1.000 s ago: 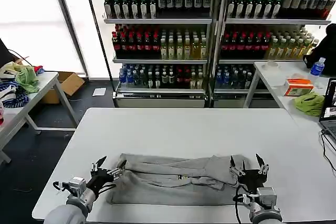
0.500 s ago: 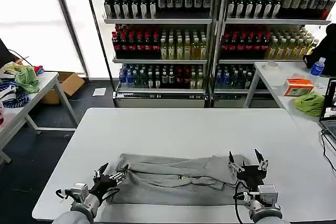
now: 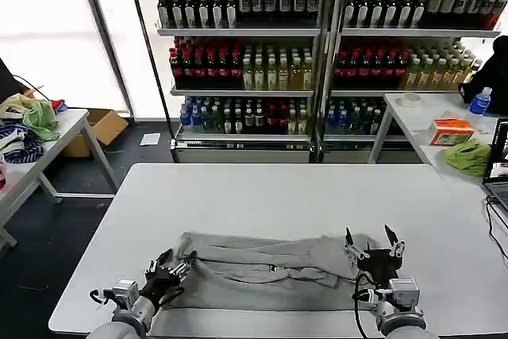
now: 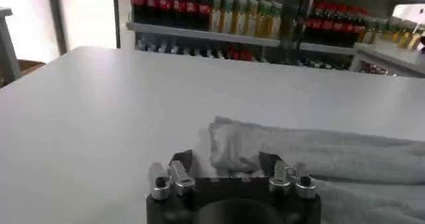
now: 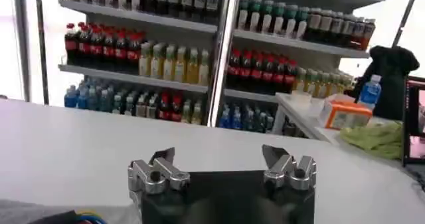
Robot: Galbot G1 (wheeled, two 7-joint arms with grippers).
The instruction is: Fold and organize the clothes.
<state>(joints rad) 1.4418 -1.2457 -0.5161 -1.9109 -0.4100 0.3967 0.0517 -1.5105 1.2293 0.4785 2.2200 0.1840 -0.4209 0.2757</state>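
Note:
A light grey shirt (image 3: 262, 275) lies folded into a long band across the near part of the white table (image 3: 278, 196). My left gripper (image 3: 171, 267) is low at the shirt's left end and open. In the left wrist view the left gripper (image 4: 226, 162) has the shirt's end (image 4: 332, 159) reaching in between its fingers. My right gripper (image 3: 371, 242) stands open over the shirt's right end, fingers pointing forward. In the right wrist view the right gripper (image 5: 218, 155) holds nothing, and a bit of grey cloth behind a black cable and coloured wires (image 5: 26, 213) shows at the frame's edge.
Shelves of drink bottles (image 3: 317, 53) stand behind the table. A side table on the right carries an orange box (image 3: 451, 131), a green cloth (image 3: 468, 156) and a laptop (image 3: 498, 166). A table on the left holds green and striped cloths (image 3: 32, 121).
My left gripper has sunk lower and drawn back towards me at the shirt's left end. The right gripper has barely shifted. The shirt lies as before.

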